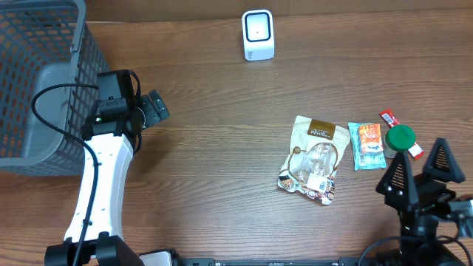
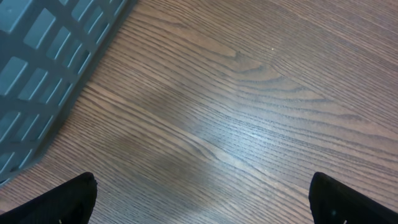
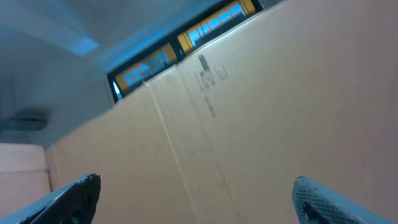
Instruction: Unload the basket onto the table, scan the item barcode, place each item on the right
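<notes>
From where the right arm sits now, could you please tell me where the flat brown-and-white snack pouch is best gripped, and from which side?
Probably its brown top band, taken from above by the open right gripper. The brown-and-white snack pouch lies flat on the wooden table; that band looks thin and flat, and sits clear of the white label near the bottom.

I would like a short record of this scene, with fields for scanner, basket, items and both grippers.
scanner: white scanner, top centre
basket: grey basket, far left
items: snack pouch, orange packet, green lid, lying at right
left gripper: jaws open, empty, beside the basket
right gripper: jaws open, empty, near the items
</notes>
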Controlling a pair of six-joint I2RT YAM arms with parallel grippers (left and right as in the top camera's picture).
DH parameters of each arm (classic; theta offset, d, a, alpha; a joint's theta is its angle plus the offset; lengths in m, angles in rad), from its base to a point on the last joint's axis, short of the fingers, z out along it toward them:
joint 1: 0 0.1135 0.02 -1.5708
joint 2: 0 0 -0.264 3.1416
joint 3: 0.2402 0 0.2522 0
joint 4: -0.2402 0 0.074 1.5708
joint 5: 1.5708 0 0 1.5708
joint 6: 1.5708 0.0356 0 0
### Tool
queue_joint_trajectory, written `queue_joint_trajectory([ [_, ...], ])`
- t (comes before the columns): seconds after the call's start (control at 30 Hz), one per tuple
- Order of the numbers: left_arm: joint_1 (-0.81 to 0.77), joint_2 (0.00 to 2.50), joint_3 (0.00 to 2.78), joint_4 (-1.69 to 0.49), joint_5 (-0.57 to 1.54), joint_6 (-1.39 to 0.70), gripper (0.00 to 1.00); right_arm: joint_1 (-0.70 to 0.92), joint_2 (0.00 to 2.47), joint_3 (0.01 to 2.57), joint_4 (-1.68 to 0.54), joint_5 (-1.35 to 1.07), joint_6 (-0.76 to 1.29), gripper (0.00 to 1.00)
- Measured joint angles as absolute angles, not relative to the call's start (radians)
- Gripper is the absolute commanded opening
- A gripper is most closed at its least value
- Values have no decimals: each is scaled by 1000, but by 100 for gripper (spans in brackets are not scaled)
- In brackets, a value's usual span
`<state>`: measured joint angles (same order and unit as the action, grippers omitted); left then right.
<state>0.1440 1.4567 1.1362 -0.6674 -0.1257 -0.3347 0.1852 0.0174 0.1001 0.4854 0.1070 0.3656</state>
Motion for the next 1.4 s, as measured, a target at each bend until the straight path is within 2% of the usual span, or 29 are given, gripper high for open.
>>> queue_joint_trajectory([
  [0.13, 144, 1457, 1136, -667, -125, -335, 100, 179, 15, 34, 467, 107, 366, 100],
  [0.47, 144, 1457, 1136, -667, -125, -335, 100, 177, 15, 18, 254, 77, 367, 100],
  [0.8, 144, 1457, 1136, -667, -126, -335, 100, 177, 14, 18, -74, 70, 343, 100],
  [1.17, 144, 1457, 1136, -667, -125, -335, 100, 177, 14, 18, -69, 48, 10, 100],
  [1.4, 144, 1457, 1136, -667, -126, -335, 100, 177, 13, 18, -83, 48, -83, 100],
])
